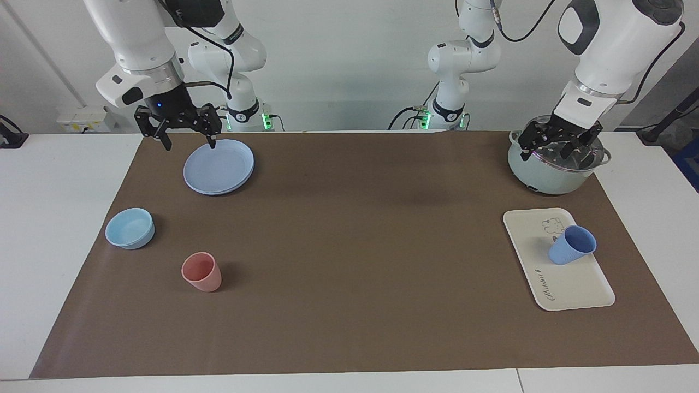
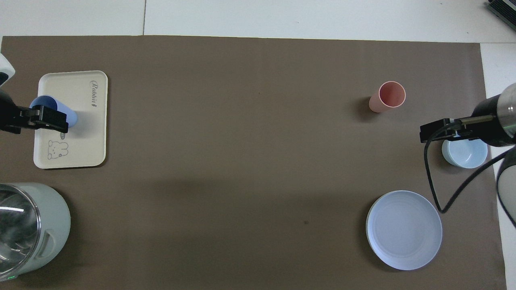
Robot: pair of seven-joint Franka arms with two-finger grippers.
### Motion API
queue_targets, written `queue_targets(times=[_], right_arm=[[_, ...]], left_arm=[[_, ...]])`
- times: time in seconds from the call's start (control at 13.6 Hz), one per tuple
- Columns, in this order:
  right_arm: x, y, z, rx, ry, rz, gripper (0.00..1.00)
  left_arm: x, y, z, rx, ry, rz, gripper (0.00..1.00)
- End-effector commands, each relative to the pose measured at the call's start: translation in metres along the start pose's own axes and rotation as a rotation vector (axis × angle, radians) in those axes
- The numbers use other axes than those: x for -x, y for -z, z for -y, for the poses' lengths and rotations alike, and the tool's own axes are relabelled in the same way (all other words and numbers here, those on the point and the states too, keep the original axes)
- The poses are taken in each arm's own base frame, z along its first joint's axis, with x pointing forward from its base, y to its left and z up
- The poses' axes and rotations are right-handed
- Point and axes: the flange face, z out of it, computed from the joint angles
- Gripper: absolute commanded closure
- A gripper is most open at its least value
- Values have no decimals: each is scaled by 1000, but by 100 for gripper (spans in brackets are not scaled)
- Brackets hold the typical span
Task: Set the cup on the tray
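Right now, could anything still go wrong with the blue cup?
Maybe. The blue cup stands on the tray, but near its edge toward the left arm's end, so a bump could tip it off. The open left gripper hangs near the tray, and might knock the cup if it drops.

L arm: raised, wrist angled down
L gripper (image 1: 558, 144): fingers apart, empty
R arm: raised high
R gripper (image 1: 183, 134): fingers apart, empty, pointing down
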Motion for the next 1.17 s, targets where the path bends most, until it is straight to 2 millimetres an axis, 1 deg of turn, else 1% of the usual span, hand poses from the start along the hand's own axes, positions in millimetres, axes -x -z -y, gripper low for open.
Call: queue_targets(times=[0.0, 0.07, 0.22, 0.37, 0.59, 0.66, 0.73, 0.88, 1.1], right_arm=[[-3, 7, -9, -26, -40, 21, 0], [-2, 8, -11, -26, -44, 22, 0], [2, 9, -33, -21, -72, 27, 0], [7, 3, -50, -23, -106, 36, 0], [9, 1, -49, -21, -98, 45, 0], [11, -2, -51, -19, -74, 47, 0], [10, -4, -52, -5, -16, 37, 0], [6, -3, -53, -5, 12, 11, 0], [9, -7, -38, -18, -14, 23, 0]], left_arm=[[7, 1, 0, 11, 9, -14, 0], [8, 0, 0, 11, 1, -11, 0], [8, 1, 0, 11, -1, -13, 0], [6, 2, 2, 11, 2, -25, 0], [5, 3, 2, 11, 1, -34, 0], [5, 3, 2, 10, 1, -34, 0], [5, 3, 1, 10, 1, -36, 0], [4, 3, 0, 4, 1, -39, 0], [4, 2, 0, -2, 3, -41, 0]])
